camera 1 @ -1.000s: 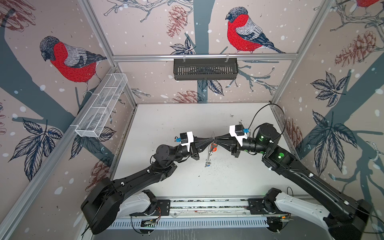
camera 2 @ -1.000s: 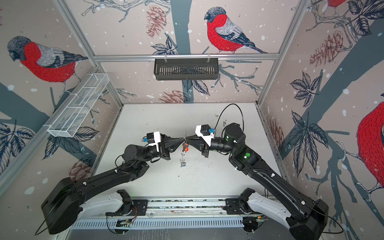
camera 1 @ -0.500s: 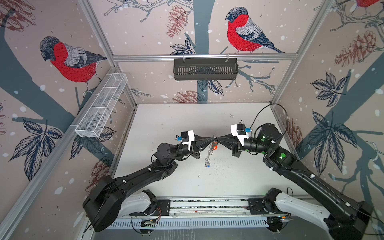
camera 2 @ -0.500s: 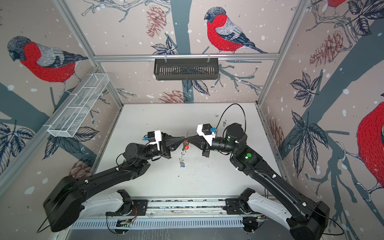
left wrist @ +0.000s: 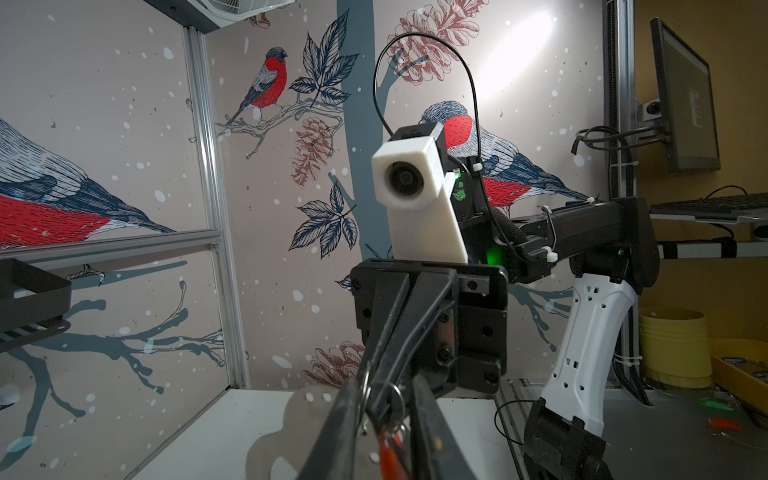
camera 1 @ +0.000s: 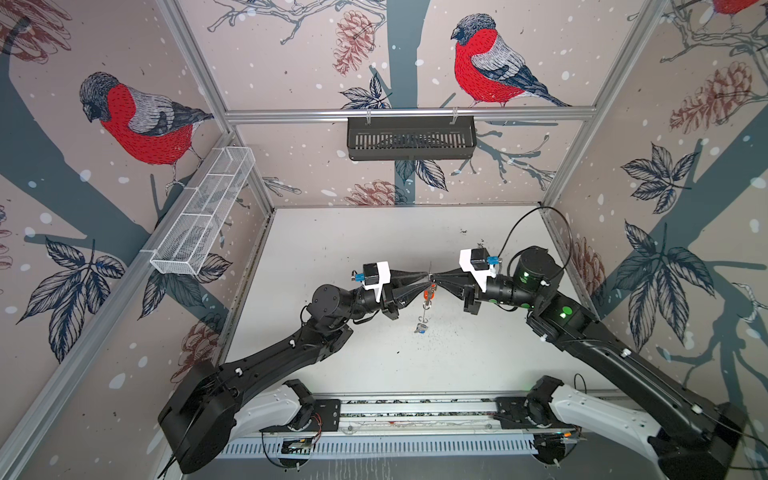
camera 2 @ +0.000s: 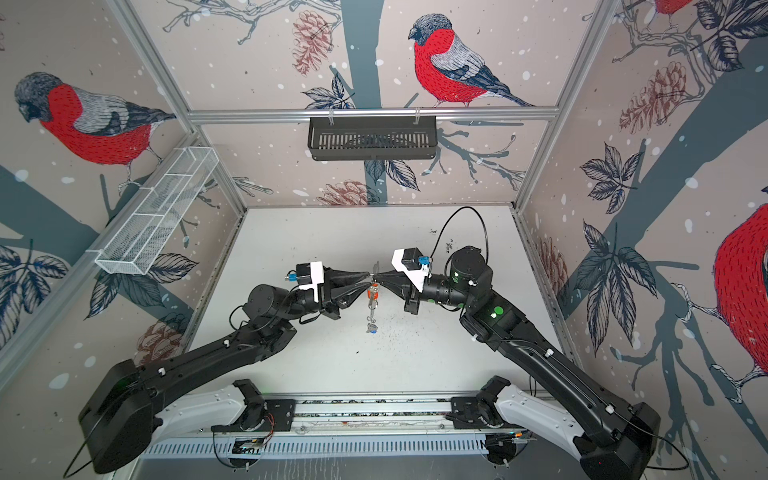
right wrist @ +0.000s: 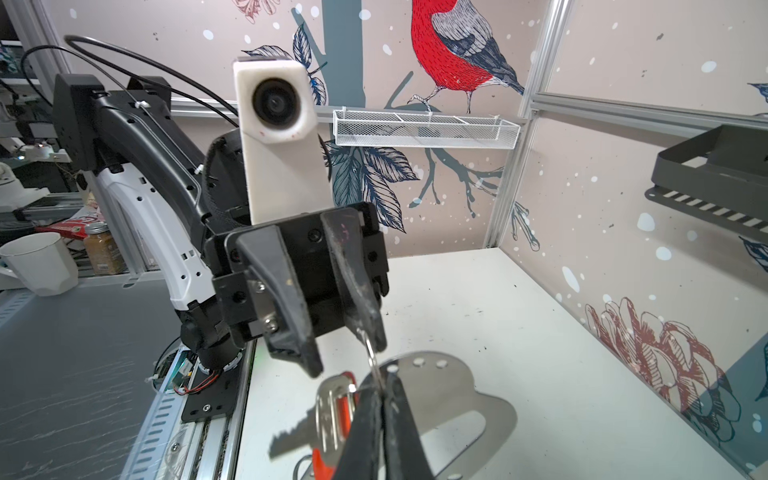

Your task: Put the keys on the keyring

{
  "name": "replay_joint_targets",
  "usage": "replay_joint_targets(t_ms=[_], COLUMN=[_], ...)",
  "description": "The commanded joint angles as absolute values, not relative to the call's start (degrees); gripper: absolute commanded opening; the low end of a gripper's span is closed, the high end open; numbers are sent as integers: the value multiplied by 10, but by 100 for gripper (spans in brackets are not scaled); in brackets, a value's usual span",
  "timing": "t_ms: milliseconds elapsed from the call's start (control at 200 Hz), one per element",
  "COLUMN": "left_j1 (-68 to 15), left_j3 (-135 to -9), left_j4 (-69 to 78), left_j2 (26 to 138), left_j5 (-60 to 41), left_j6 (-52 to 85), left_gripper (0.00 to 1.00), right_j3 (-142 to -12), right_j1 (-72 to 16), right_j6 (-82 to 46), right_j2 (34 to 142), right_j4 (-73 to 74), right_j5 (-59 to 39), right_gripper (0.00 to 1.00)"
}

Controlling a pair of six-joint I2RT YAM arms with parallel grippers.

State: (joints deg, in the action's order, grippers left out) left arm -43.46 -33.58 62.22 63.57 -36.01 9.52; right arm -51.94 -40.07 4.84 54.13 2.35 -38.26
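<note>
- Silver, shiny and D-shaped, the flat keyring plate (right wrist: pixel 449 386) was up in the air over the middle of the white table (camera 1: pixel 353 249), edge-on in both top views.
- The right gripper (right wrist: pixel 382 390) was clenched on its curved, holed edge.
- The left gripper (right wrist: pixel 344 357) faced it tip to tip, its fingers parted and clamping nothing; a thin metal ring (right wrist: pixel 372 361) touched one fingertip.
- A silver key set with a red-orange oblong plastic tag (camera 1: pixel 429 292) hung just beneath the plate.
- Lower, a silver key set with a blue tag (camera 1: pixel 420 329) showed; hanging or lying on the table, I could not tell.
</note>
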Motion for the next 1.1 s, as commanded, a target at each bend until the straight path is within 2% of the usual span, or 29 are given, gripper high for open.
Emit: replay_joint_targets(t_ms=[0,140,310,445,640,830,1096], left_j1=[-432,-429,-429,-429,-429,-429,-429], left_j3=[-340,-355,-434,-526,-631,-681,-706], left_j4=[578,473,227,29,-136,-201,-223], left_j2=[612,571,531,540,571,588,578], left_j5=[-346,-320,-266,-227,-209,-181,-182], left_j6=[63,7,-105,-200,-278,-319,-359], left_gripper=[26,26,21,19,18,18,20], right_j3=[-523,-542,-618,-703,-819,-913,-973], right_j1=[-401,-404,-428,-451,-496,-514,-528], right_j6=[57,68,107,136,155,165,181], right_j2=[547,561,606,653,711,764,795], right_j4=[31,-2,-112,-222,-350,-445,-512], right_j5=[-355,-330,-268,-211,-123,-73,-43], right_gripper=[0,0,0,0,0,0,0])
